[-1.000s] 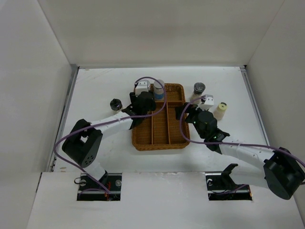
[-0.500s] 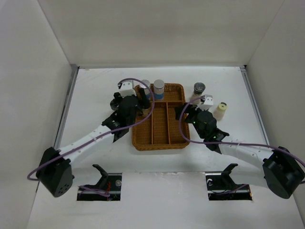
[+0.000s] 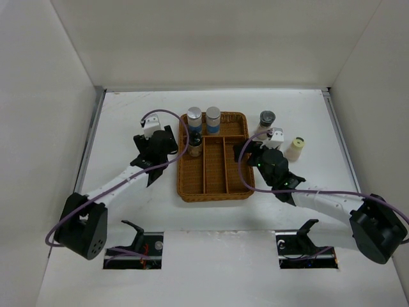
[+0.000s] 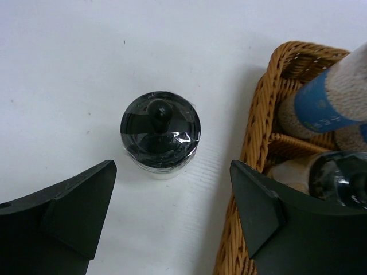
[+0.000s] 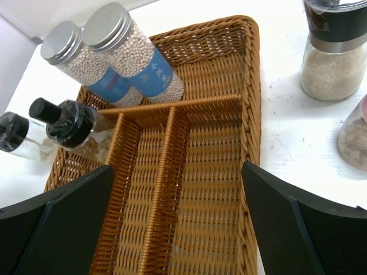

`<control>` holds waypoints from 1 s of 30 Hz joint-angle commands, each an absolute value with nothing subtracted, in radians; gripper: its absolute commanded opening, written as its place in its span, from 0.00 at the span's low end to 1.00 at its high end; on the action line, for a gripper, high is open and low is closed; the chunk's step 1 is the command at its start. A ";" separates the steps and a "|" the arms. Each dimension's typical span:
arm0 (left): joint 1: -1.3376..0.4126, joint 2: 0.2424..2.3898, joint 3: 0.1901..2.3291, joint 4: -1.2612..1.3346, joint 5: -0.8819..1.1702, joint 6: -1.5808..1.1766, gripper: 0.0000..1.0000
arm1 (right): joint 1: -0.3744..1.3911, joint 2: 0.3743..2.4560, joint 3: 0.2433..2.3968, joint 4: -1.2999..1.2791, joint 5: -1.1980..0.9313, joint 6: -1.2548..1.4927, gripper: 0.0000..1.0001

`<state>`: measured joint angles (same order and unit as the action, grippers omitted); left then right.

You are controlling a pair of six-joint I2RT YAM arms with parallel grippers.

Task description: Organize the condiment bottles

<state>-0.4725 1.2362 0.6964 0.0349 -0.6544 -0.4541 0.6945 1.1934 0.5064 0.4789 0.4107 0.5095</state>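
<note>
My left gripper (image 4: 172,197) is open and hangs over the table just left of the wicker tray (image 3: 214,185), with nothing between its fingers. A black-capped condiment bottle (image 4: 160,132) stands on the table just ahead of it. Two silver-capped, blue-banded bottles (image 3: 194,117) (image 3: 213,117) stand in the tray's back compartment. Another black-capped bottle (image 3: 193,144) stands in the left long compartment. My right gripper (image 5: 175,217) is open and empty above the tray's right side. To the right of the tray stand a black-capped bottle (image 3: 267,119) and a yellow-capped one (image 3: 296,147).
The tray's middle and right long compartments (image 5: 206,189) hold nothing. A further bottle (image 5: 354,134) shows partly at the right edge of the right wrist view. White walls close the table on three sides.
My left arm has swung left out of the tray and its gripper has opened, leaving a black-capped bottle in the left compartment. It now hangs by the black-capped bottle on the table. The right arm has hardly moved.
</note>
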 commanded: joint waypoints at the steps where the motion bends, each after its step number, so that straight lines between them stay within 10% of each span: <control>1: -0.453 1.284 0.724 0.120 -0.627 -0.446 0.80 | 0.703 1.201 0.529 0.509 0.405 0.499 1.00; 20: -0.393 1.433 0.772 0.216 -0.667 -0.440 0.70 | 0.705 1.200 0.531 0.506 0.387 0.505 1.00; 30: -0.412 1.362 0.724 0.218 -0.686 -0.437 0.40 | 0.705 1.204 0.531 0.512 0.380 0.502 1.00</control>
